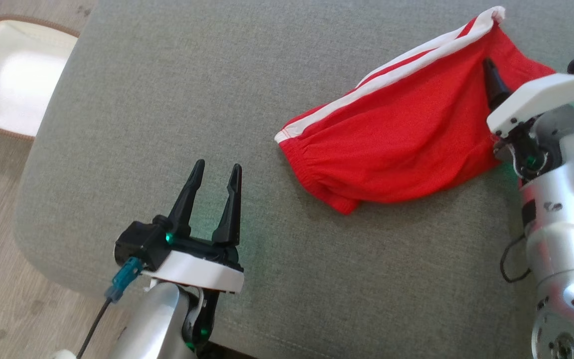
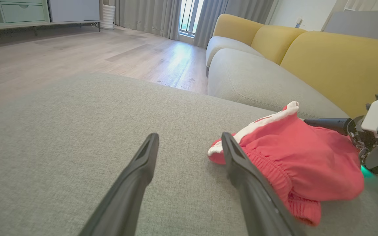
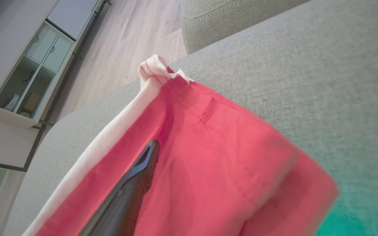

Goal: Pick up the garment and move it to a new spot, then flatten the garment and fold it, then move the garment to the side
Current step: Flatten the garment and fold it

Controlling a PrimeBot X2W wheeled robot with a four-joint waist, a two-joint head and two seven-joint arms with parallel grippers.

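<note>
1. The left gripper hovers low over the grey woven-fabric ottoman. Its fingers are spread wide and hold nothing.
2. The red knit shorts with white side stripes lie rumpled at the ottoman's right side, with the gathered waistband nearest the left gripper.
3. The right gripper has one finger over the hem end. The other finger is hidden by cloth, but the gripper is not pinching yet.
4. This probably fits either a carry to a new spot or a shift aside. Either way, catch every layer and lift rather than drag.
</note>
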